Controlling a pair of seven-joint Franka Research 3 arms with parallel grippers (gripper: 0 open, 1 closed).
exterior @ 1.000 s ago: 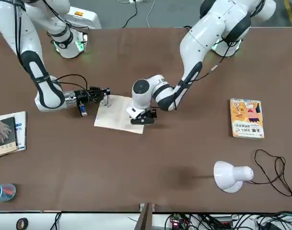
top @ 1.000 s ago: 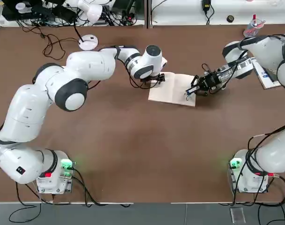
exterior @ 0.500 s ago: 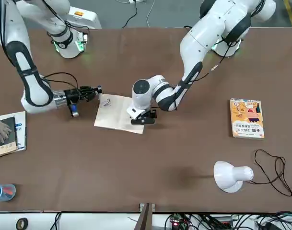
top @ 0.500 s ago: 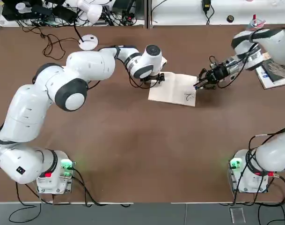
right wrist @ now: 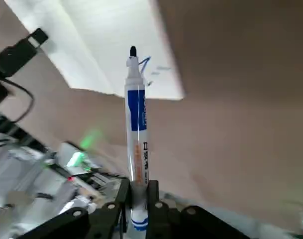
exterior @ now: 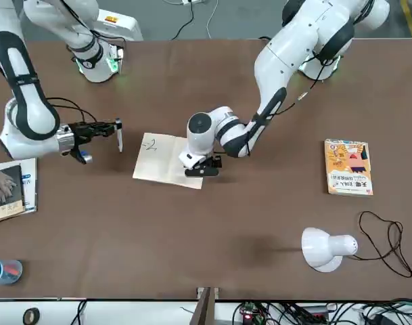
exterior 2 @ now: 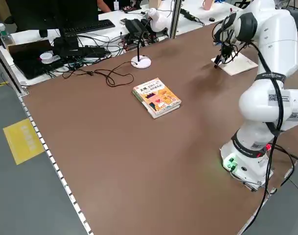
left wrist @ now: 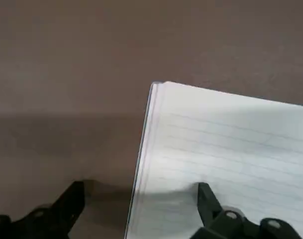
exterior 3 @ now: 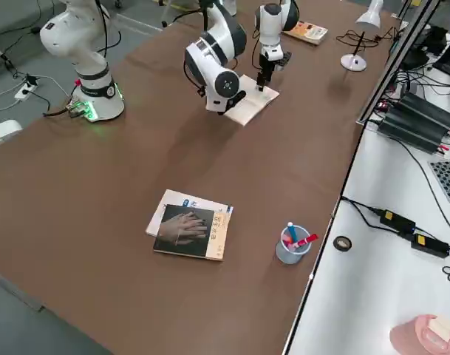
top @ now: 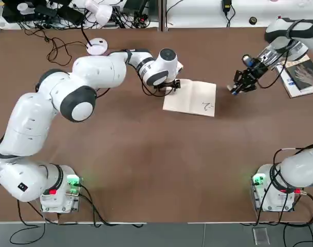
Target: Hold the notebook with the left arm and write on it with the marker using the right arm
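Observation:
The cream-white notebook (top: 189,98) (exterior: 166,159) lies open on the brown table, with a small dark scribble (top: 208,106) at its corner. My left gripper (top: 172,88) (exterior: 202,169) (left wrist: 139,209) stands open at the opposite edge. One finger (left wrist: 208,201) rests on the lined page (left wrist: 231,144) and the other is over the bare table. My right gripper (top: 242,82) (exterior: 103,128) (right wrist: 139,191) hovers off the notebook's scribbled end, shut on the marker (exterior: 120,137) (right wrist: 138,119). The marker's dark tip points toward the page without touching it.
A dark-covered book picturing a hand (top: 299,73) (exterior 3: 189,229) lies near the right arm, beside a cup of pens (exterior 3: 292,244). An orange illustrated book (exterior: 348,166) (exterior 2: 156,97) and a white desk lamp (exterior: 327,247) sit on the left arm's side.
My right gripper has pulled the marker off the page and away from the notebook, uncovering the scribble. The left arm and notebook have not moved.

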